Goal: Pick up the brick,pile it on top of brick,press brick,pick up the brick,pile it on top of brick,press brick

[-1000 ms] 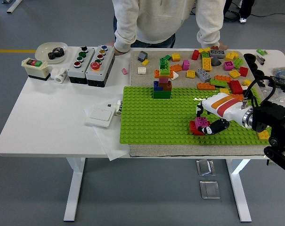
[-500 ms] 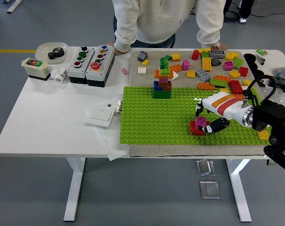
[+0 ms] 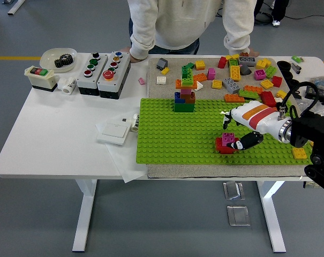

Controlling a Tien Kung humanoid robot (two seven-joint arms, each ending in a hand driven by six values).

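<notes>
The right hand (image 3: pixel 238 135) has its fingers apart beside a small magenta plastic brick (image 3: pixel 228 138), sitting on a red brick (image 3: pixel 224 146) on the green studded baseplate (image 3: pixel 172 139), around 4 o'clock.

The right arm comes in from the counter's right edge, its black forearm and silver wrist leading to a white shell with orange and red stripes, angled inward and slightly toward the counter's far edge. The right robot hand (image 3: pixel 234 134) is low over the counter's near right part, pointing nearly level, its black fingers (image 3: pixel 248 141) held apart. The left arm is out of view. A person stands at the counter's far edge, one hand (image 3: pixel 124 51) resting on it.
</notes>
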